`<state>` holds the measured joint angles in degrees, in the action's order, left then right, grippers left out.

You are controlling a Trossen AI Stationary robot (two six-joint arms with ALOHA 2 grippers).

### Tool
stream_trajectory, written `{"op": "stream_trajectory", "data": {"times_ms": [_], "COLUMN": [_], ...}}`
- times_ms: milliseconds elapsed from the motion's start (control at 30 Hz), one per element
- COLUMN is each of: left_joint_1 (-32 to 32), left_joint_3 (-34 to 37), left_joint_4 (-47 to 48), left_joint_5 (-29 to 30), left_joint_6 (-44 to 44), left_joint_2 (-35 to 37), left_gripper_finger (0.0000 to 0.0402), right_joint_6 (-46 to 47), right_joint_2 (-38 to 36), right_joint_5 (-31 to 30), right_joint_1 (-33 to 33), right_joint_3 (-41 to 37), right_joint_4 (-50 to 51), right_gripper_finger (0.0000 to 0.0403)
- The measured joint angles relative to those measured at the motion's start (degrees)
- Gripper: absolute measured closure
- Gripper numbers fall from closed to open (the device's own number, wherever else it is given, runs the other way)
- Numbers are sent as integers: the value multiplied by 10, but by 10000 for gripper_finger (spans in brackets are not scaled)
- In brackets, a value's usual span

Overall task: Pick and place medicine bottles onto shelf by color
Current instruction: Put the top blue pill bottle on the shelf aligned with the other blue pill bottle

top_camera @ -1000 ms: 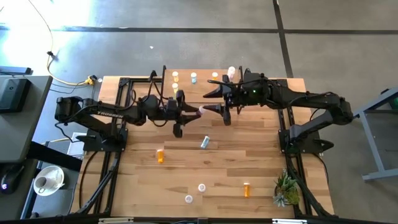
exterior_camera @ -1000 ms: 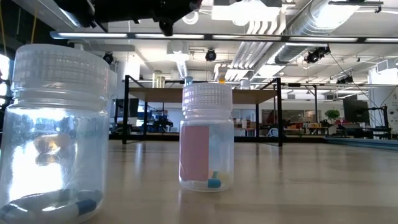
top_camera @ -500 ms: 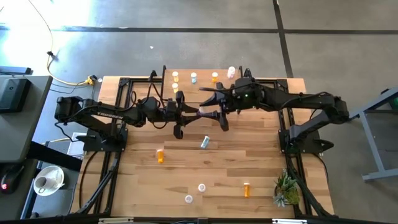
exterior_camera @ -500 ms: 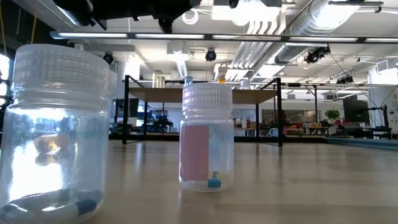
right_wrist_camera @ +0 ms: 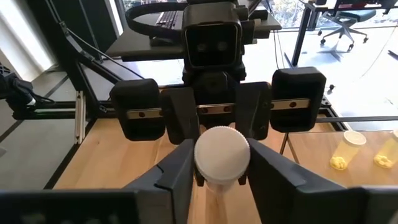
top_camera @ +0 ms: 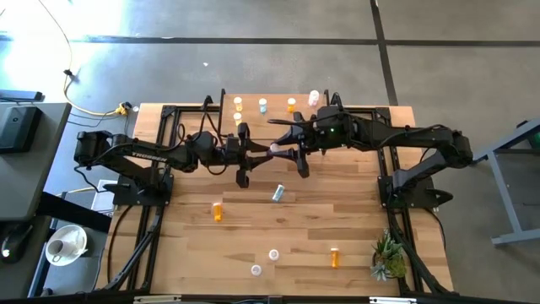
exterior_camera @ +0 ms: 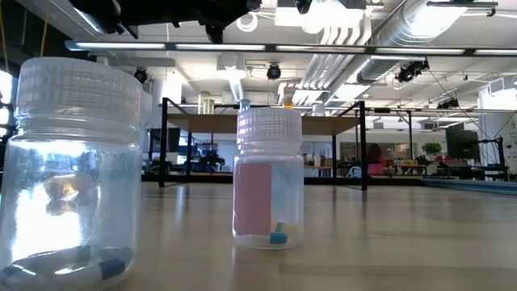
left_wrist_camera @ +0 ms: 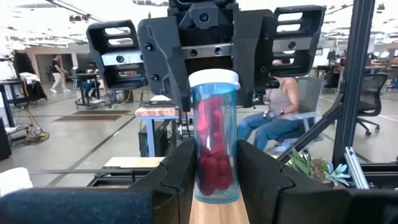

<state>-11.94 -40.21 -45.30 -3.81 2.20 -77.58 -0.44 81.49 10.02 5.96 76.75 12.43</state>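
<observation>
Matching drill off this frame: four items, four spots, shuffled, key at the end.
Items:
1. pink-filled bottle
2. orange bottle
3. blue bottle
4. plant

Spots:
A. on the table, mid-way between the two arms' sides
B. gripped in the left pincer
C. by the table's right edge
D. on the table, left arm's side

Pairs: 1-B, 2-D, 3-A, 4-C
</observation>
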Motion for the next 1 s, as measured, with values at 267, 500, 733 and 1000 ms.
{"op": "stream_trajectory", "data": {"times_ms": [267,500,733,1000], "left_joint_1": [0,0,0,-1], "left_joint_3": [0,0,0,0], "left_joint_4": [0,0,8,54], "left_joint_5": [15,16,17,36], "left_joint_6": [10,12,15,18], "left_joint_2": [0,0,0,19], "left_gripper_finger": [306,293,261,194], "right_joint_6": [0,0,0,0], "right_joint_2": [0,0,0,0], "right_joint_5": [-1,-2,-10,-40], "right_joint_1": [0,0,0,0], "right_joint_3": [0,0,-1,-1], "right_joint_4": [-1,-2,-1,2], "right_gripper_finger": [289,290,290,290]}}
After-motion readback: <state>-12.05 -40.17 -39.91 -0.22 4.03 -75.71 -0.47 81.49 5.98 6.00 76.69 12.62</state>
